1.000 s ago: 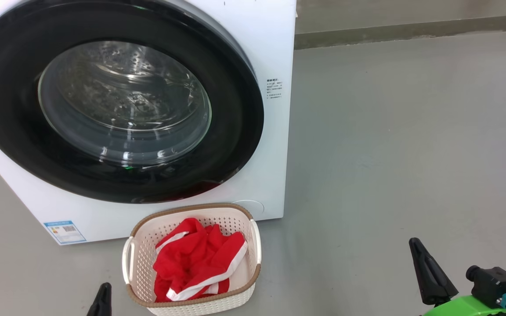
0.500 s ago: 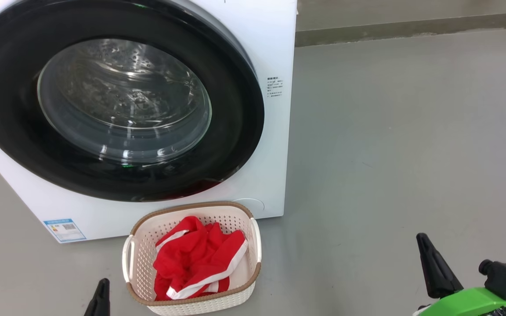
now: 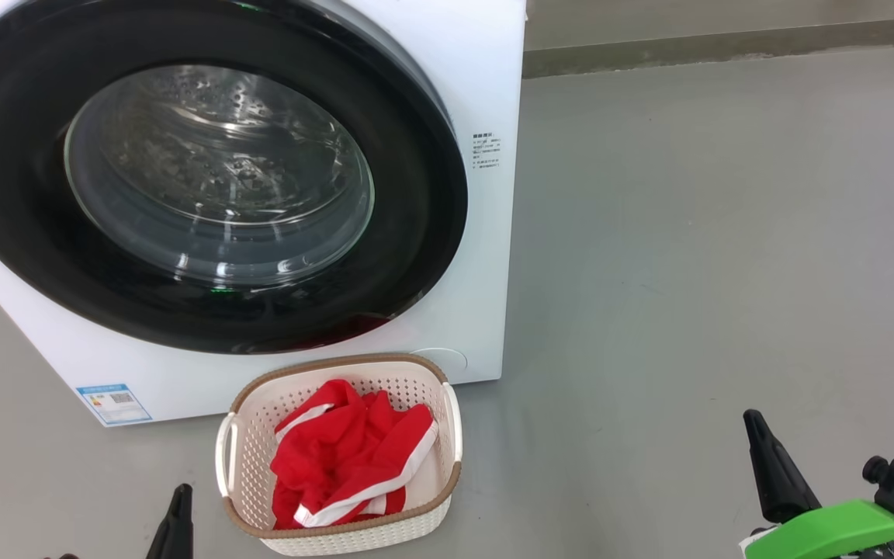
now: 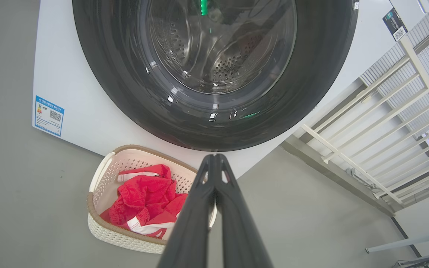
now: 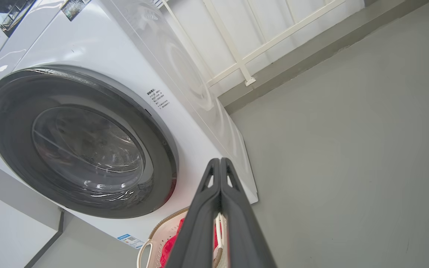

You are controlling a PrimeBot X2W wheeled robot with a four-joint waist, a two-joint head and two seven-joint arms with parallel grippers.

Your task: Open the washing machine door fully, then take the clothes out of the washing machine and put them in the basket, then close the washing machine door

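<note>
The washing machine (image 3: 486, 70) stands at the left, its round black-rimmed door (image 3: 416, 194) lying flat against the front, with the steel drum visible through the glass. On the floor before it sits the cream basket (image 3: 447, 435) with red, white-striped clothes (image 3: 346, 458) inside. My left gripper (image 3: 177, 512) pokes up at the bottom edge left of the basket, shut and empty (image 4: 214, 160). Low at the right, well away from the basket, my right gripper (image 3: 753, 427) is shut too (image 5: 220, 163), holding nothing. The basket (image 4: 99, 175) and door (image 5: 162, 149) also show in the wrist views.
Grey floor (image 3: 687, 272) spreads wide to the right of the machine, ending at a wall skirting (image 3: 726, 50). A white barred railing (image 4: 385, 123) runs along the wall beyond the machine. A blue label (image 3: 113, 402) marks the machine's lower left corner.
My right gripper has drifted slightly right and higher in the head view. The picture has shifted a little upward. Door, basket and clothes stay as they were.
</note>
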